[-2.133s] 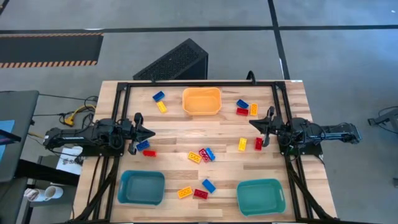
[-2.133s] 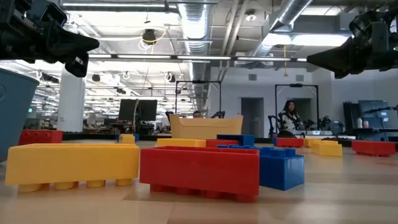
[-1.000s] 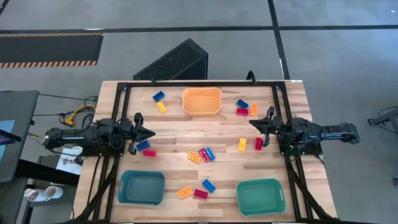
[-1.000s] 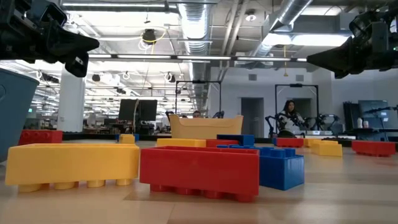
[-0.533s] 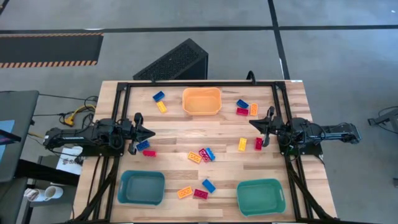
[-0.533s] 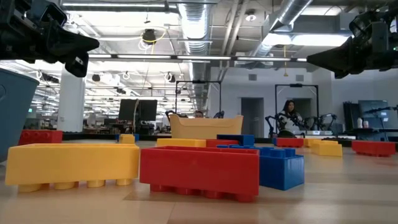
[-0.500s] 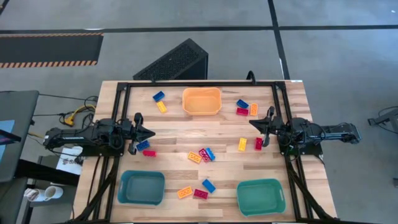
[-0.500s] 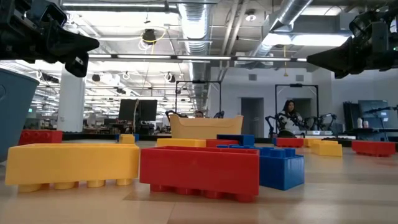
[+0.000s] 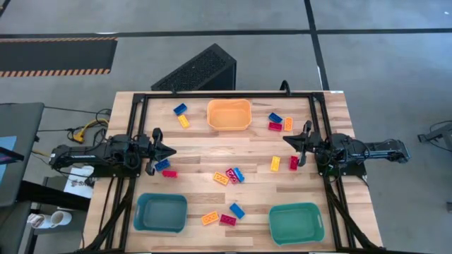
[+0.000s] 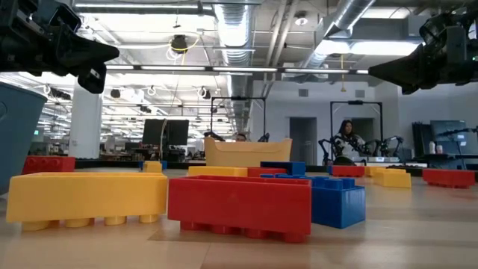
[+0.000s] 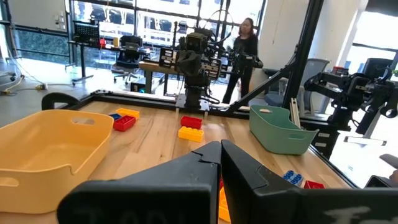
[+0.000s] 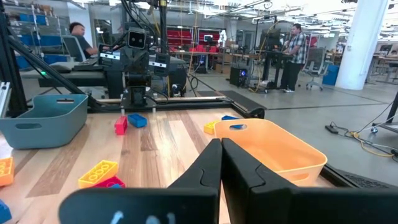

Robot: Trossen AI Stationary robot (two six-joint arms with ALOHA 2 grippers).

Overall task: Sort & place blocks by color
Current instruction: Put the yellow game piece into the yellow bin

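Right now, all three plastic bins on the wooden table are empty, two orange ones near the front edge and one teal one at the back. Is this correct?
Not quite: the colours are swapped. The high view shows two teal plastic bins near the front edge of the wooden table and one orange plastic bin at the back. All three are indeed empty.

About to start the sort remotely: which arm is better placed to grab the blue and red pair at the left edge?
Left, likely. The left gripper, shut, hovers right beside the blue block and red block. The right gripper waits across the table, by another red block and a yellow block.
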